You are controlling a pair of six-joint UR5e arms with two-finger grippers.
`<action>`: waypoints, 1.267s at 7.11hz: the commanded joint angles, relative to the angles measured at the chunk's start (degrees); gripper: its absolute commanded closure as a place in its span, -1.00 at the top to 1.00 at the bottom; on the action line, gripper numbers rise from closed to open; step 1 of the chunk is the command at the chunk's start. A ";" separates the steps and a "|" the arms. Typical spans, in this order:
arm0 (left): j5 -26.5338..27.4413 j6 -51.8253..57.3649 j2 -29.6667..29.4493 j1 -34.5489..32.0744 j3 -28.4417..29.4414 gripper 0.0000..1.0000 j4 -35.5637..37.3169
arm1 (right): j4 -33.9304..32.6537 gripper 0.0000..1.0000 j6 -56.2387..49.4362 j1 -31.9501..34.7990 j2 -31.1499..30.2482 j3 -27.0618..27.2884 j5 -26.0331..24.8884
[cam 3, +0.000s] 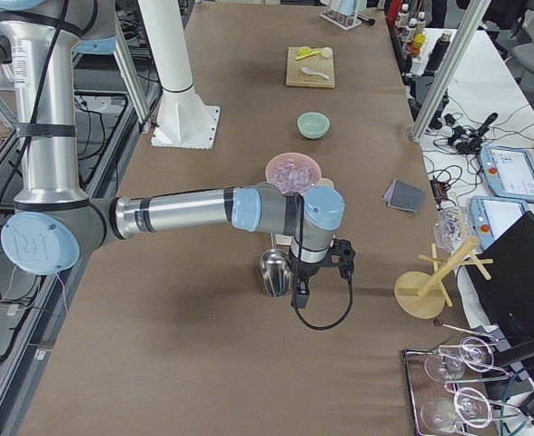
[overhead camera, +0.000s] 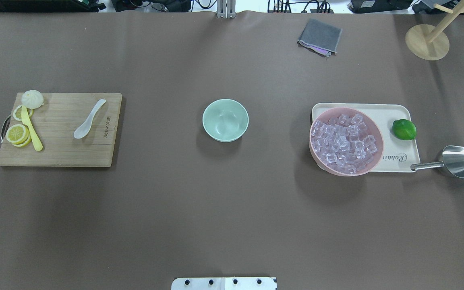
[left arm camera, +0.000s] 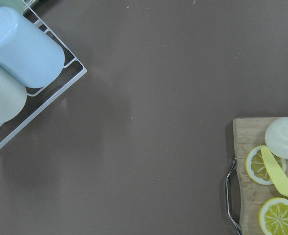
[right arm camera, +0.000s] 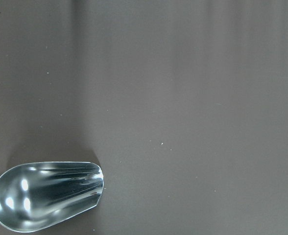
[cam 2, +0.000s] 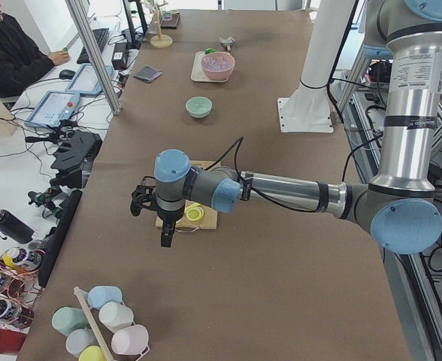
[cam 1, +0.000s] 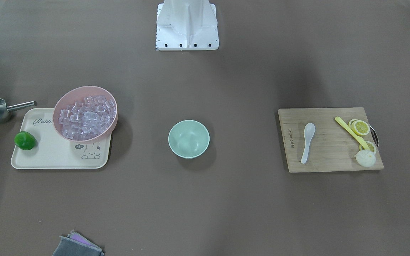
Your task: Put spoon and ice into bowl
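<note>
The white spoon [cam 1: 308,142] [overhead camera: 90,119] lies on a wooden cutting board [cam 1: 329,160] [overhead camera: 63,151]. The empty mint-green bowl [cam 1: 188,138] [overhead camera: 225,120] stands at the table's middle. Many clear ice cubes [cam 1: 87,119] [overhead camera: 342,141] fill a pink bowl [overhead camera: 346,109]. My left gripper [cam 2: 166,238] shows only in the exterior left view, hanging past the board's outer end. My right gripper [cam 3: 299,295] shows only in the exterior right view, beside a metal scoop [cam 3: 274,271]. Both are open.
The pink bowl overlaps a cream tray [cam 1: 48,160] holding a lime [cam 1: 25,140]. The metal scoop [overhead camera: 457,161] [right arm camera: 46,200] lies by the tray. A yellow utensil [cam 1: 351,131], lemon slices and a bun share the board. A grey cloth [cam 1: 77,247], wooden stand [overhead camera: 427,40] and cup rack [left arm camera: 21,58] sit at the edges.
</note>
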 commanded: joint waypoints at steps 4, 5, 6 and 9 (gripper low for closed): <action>0.08 -2.47 -4.56 8.34 -1.05 0.96 -6.44 | 3.56 1.00 -0.09 -1.48 3.75 1.87 5.35; 0.43 -3.19 -8.56 11.34 -0.96 0.96 -6.12 | 8.72 1.00 0.00 -2.28 3.42 2.48 6.59; 0.34 -3.11 -11.30 13.02 -0.79 0.96 -6.29 | 9.38 1.00 0.00 -2.63 3.24 2.57 8.69; 2.01 -6.52 -13.69 20.14 -0.26 0.96 -7.07 | 23.03 1.00 9.16 -4.91 2.72 1.35 11.25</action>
